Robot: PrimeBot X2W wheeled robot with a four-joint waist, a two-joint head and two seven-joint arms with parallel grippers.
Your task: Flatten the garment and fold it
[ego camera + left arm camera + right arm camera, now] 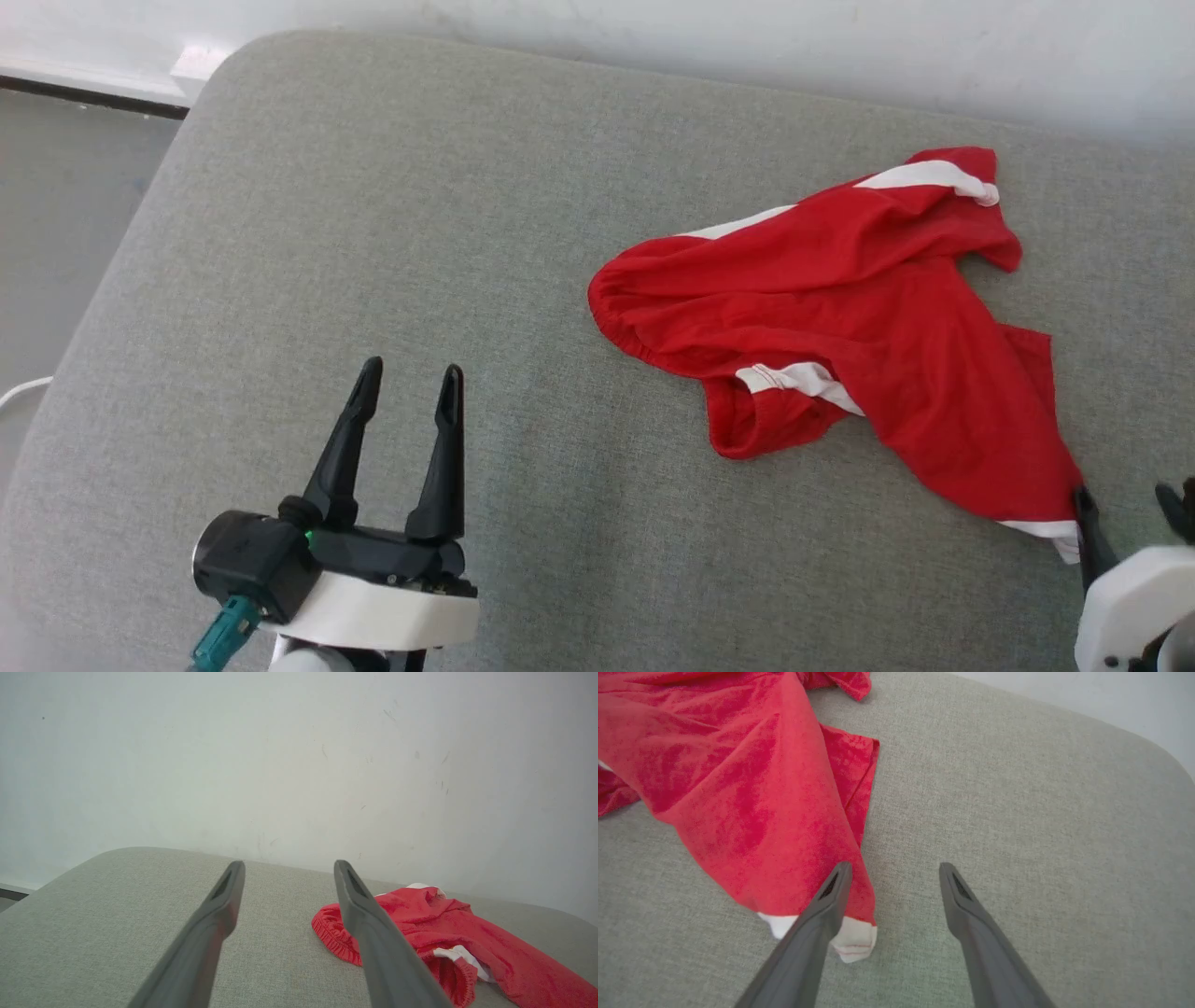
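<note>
Red garment (738,788), hem corner just beside spread right gripper (895,865)

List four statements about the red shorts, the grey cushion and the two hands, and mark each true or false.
1. The bright red soft shorts with white stripes lie crumpled on the grey fabric cushion. True.
2. The left hand is shut on the shorts' waistband. False: its fingers stand apart over bare cushion, clear of the shorts.
3. The right hand is open at the shorts' white-trimmed hem corner, with nothing between its fingers. True.
4. The shorts lie on the robot's left side of the cushion. False: they lie toward its right side, nearer the right hand.
</note>
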